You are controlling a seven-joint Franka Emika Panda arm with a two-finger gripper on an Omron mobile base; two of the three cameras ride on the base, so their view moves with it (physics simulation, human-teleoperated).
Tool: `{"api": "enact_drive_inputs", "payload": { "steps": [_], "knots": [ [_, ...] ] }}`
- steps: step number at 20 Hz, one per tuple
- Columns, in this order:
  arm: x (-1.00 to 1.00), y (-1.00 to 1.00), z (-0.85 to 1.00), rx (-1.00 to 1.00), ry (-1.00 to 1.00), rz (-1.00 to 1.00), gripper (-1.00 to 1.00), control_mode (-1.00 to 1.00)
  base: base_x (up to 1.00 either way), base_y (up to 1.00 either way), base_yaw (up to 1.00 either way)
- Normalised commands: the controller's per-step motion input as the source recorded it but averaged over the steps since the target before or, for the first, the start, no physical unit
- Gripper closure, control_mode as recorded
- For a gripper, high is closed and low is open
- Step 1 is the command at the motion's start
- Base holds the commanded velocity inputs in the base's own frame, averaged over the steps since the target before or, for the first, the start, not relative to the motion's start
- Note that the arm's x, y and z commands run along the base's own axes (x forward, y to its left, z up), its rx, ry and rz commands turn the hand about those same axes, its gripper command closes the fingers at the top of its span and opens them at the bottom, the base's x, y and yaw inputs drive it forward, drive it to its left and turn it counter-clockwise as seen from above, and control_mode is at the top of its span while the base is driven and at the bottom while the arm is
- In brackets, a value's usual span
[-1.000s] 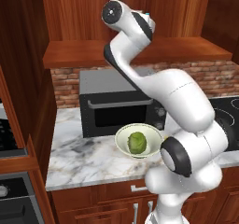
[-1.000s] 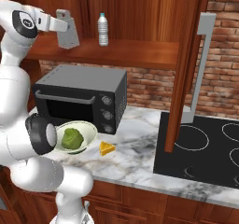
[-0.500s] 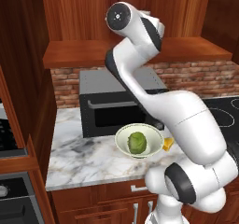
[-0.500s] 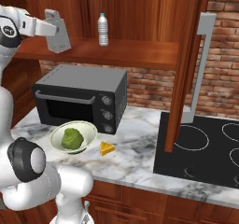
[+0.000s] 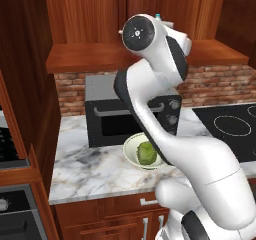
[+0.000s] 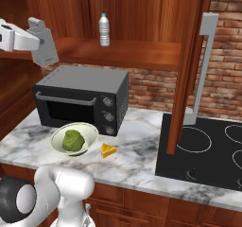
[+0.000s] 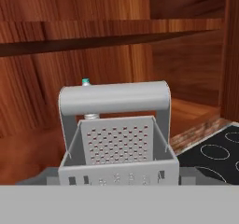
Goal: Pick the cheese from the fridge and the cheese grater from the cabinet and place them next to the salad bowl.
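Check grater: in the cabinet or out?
Out. The cheese grater hangs in the hand, in front of the cabinet shelf, above the toaster oven.

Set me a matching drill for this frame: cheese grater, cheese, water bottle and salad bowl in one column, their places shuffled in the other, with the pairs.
Things:
1. cheese grater
2. cheese
3. water bottle
4. salad bowl

Places:
A. standing on the cabinet shelf
B. on the counter, right of the bowl
C. held up in the air by the gripper
D. on the counter before the toaster oven

Pairs: 1-C, 2-B, 3-A, 4-D.
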Motion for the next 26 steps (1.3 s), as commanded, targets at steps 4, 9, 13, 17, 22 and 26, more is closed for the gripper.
{"api": "enact_drive_inputs", "payload": {
  "steps": [4, 9, 13, 17, 22, 26],
  "knots": [
    [-1.00, 0.00, -0.45, 0.00, 0.00, 0.00, 1.00, -1.00, 0.00, 0.00, 0.00],
    [-1.00, 0.00, -0.55, 0.01, -0.02, 0.00, 1.00, -1.00, 0.00, 0.00, 0.00],
    [-0.95, 0.02, -0.43, 0.05, -0.03, 0.00, 1.00, -1.00, 0.00, 0.00, 0.00],
    [-0.61, 0.22, -0.44, 0.01, -0.04, -0.01, 1.00, -1.00, 0.00, 0.00, 0.00],
    [-0.40, 0.17, -0.38, 0.01, 0.00, -0.03, 1.00, -1.00, 0.00, 0.00, 0.00],
    [-0.27, 0.08, -0.33, 0.02, 0.00, -0.01, 1.00, -1.00, 0.00, 0.00, 0.00]
  ]
}}
